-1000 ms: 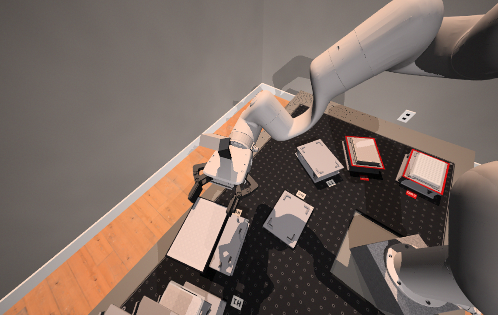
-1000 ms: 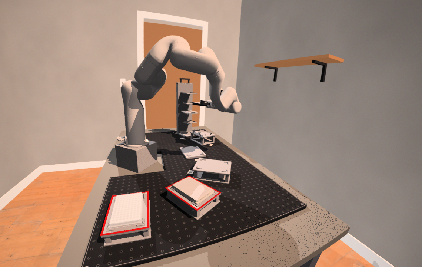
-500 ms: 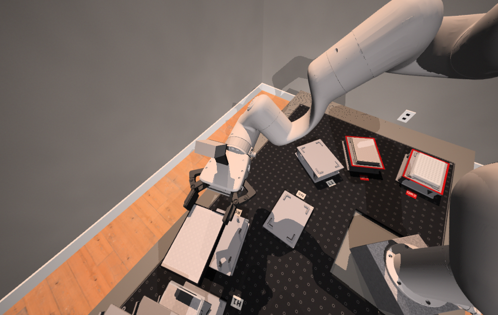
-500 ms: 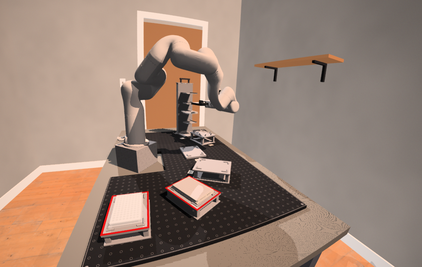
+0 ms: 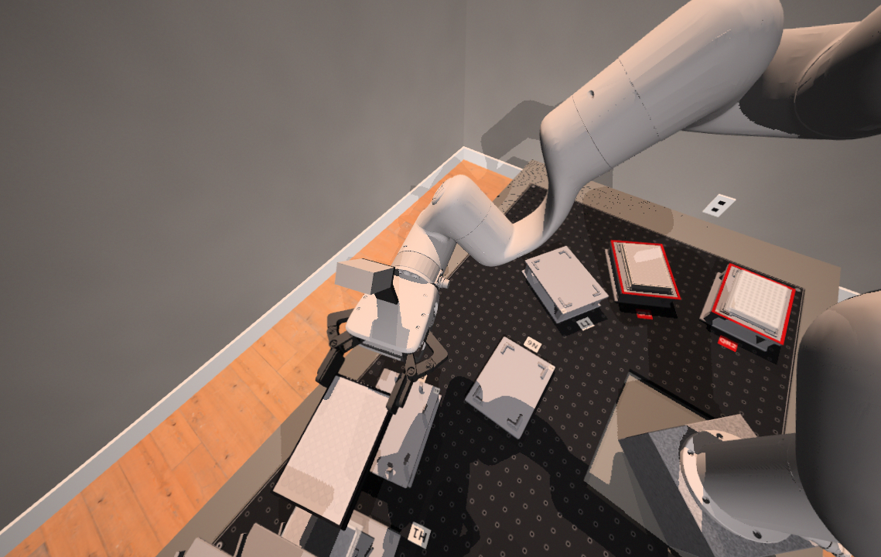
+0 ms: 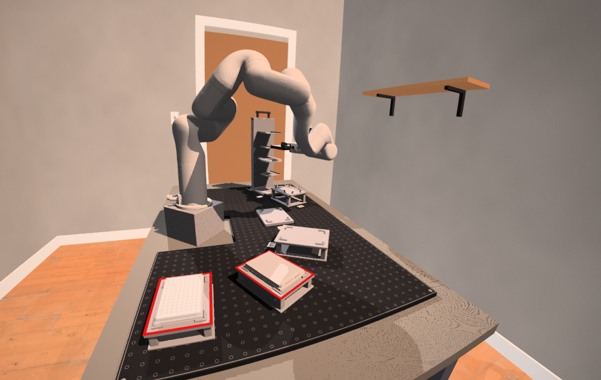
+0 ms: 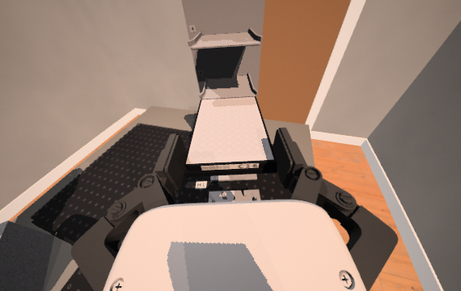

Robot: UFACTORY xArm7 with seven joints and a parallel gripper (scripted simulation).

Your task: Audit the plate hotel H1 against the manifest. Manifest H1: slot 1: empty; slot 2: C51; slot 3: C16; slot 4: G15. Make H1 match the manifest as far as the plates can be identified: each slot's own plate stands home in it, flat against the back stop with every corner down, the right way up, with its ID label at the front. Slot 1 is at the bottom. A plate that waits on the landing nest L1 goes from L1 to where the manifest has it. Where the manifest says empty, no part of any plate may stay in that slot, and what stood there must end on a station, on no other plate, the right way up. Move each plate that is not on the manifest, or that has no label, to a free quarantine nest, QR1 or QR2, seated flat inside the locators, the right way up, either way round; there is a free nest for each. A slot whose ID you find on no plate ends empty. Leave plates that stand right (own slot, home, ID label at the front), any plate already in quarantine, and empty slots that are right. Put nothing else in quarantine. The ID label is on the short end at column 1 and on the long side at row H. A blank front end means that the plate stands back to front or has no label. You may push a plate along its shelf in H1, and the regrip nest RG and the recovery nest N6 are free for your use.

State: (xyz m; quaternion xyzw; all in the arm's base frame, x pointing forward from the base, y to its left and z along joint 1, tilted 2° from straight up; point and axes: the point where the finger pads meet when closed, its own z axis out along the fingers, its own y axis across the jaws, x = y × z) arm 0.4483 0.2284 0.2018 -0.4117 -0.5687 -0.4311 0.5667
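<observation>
The plate hotel H1 (image 6: 259, 141) serves as the landmark: a grey tower at the far end of the perforated black mat (image 6: 368, 278), in front of an orange door (image 6: 227, 94). In the exterior view, going left to right, the nearest red-framed quarantine nest (image 6: 151, 325) holds a white well plate (image 6: 180, 298); the next red-framed nest (image 6: 246, 275), closer to the hotel, holds a smooth-topped plate (image 6: 276, 271). Two grey nests between these and the hotel, one (image 6: 301, 235) nearer the quarantine pair and one (image 6: 274, 216) nearer the hotel, carry no plate, and a raised nest (image 6: 288, 191) stands just in front of the hotel's foot.

The gripper (image 7: 228, 155) is closed on a microplate (image 7: 227, 137) across its width, near the labelled short end. The plate is level in the air, its far end pointing at a hotel shelf (image 7: 227, 90).

Only the wrist view shows the plate's label strip facing the camera; its characters are too small to read. It also shows a small H1 tag (image 7: 200, 184) below. The top view alone shows the held plate partly covering the raised nest beneath. The exterior view shows the hotel's stacked shelves, all bare as far as can be seen.
</observation>
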